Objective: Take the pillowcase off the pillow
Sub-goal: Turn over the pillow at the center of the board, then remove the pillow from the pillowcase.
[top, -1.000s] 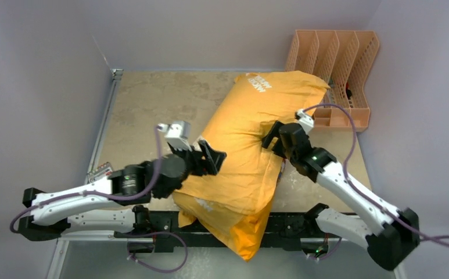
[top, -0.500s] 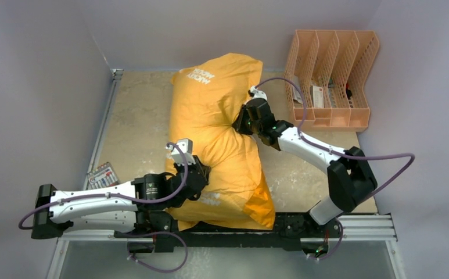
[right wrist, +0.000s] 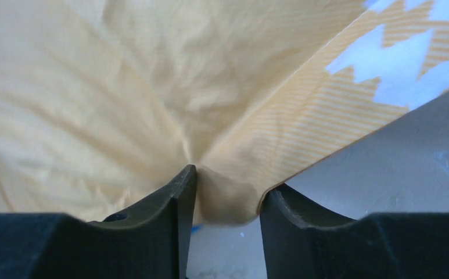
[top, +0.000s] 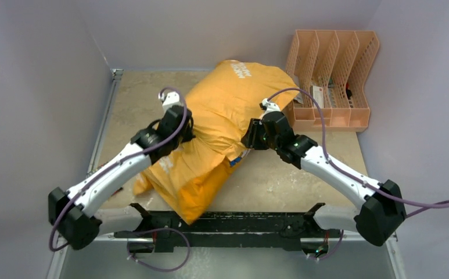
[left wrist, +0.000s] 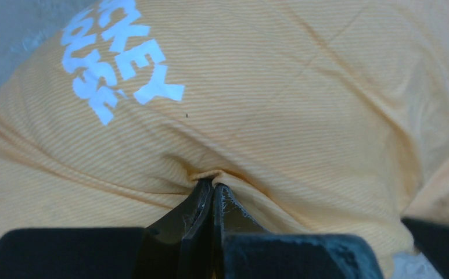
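The orange-yellow pillowcase [top: 222, 122] lies slantwise across the table, bulging full, its loose end hanging toward the front rail. The pillow is hidden inside it. White lettering [left wrist: 117, 58] shows on the cover in the left wrist view. My left gripper [top: 187, 129] sits on the cover's left side, and its jaws [left wrist: 213, 185] are shut on a small pinched fold of the fabric. My right gripper [top: 250, 138] is at the cover's right edge. A bunched lump of orange fabric fills the gap between its fingers [right wrist: 227, 195], touching both.
A peach desk organiser [top: 335, 78] stands at the back right, close to the cover's far end. A small blue item [top: 235, 161] shows at the cover's edge below the right gripper. Grey walls close in left, right and behind. The black front rail [top: 257, 224] runs along the near edge.
The covered pillow has swung round and its far end now points back right. My left gripper moved up its left side and shut on the fabric. My right gripper came nearer and is opening at the cover's edge.
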`<action>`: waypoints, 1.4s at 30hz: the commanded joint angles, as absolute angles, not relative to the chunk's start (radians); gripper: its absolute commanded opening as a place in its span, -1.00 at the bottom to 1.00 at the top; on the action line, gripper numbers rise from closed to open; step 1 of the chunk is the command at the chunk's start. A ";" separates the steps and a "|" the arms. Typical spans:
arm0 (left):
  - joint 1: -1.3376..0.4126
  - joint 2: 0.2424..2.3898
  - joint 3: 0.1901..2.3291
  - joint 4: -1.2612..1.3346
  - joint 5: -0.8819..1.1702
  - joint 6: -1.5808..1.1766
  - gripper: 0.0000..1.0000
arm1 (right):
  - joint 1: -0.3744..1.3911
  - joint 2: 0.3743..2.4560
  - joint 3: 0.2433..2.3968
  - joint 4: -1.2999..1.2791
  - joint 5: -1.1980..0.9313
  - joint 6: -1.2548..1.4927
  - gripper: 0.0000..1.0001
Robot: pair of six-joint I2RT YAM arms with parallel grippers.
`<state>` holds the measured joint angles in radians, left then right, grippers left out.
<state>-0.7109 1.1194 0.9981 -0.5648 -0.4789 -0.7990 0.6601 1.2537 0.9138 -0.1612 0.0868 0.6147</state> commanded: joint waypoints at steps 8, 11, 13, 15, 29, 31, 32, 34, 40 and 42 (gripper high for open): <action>-0.620 1.205 1.024 -0.423 -0.260 -0.728 -1.00 | 0.677 1.100 0.923 -0.428 0.030 0.564 0.42; -0.621 1.129 0.964 -0.421 -0.250 -0.741 -0.70 | 0.677 1.168 0.955 -0.424 0.082 0.621 0.57; -0.620 1.117 0.971 -0.453 -0.289 -0.737 -0.10 | 0.677 1.251 1.012 -0.416 0.139 0.692 0.59; -0.619 1.107 0.979 -0.481 -0.368 -0.764 0.18 | 0.676 1.336 1.079 -0.386 0.168 0.783 0.61; -0.522 1.263 1.335 -0.749 -0.456 -0.866 0.63 | 0.635 1.714 1.637 -0.800 0.218 0.830 0.62; -0.522 1.267 1.320 -0.730 -0.467 -0.828 0.64 | 0.635 1.655 1.596 -0.730 0.285 0.734 0.62; -0.522 1.256 1.304 -0.716 -0.474 -0.813 0.64 | 0.637 1.610 1.548 -0.669 0.298 0.677 0.61; -0.522 1.216 1.263 -0.697 -0.483 -0.789 0.66 | 0.637 1.503 1.459 -0.573 0.288 0.577 0.58; -0.521 0.949 1.139 -0.801 -0.503 -0.955 0.68 | 0.642 1.251 1.371 -0.395 -0.096 0.424 0.58; -0.521 0.845 1.070 -0.797 -0.474 -0.984 0.68 | 0.697 1.279 1.391 -0.372 -0.185 0.426 0.56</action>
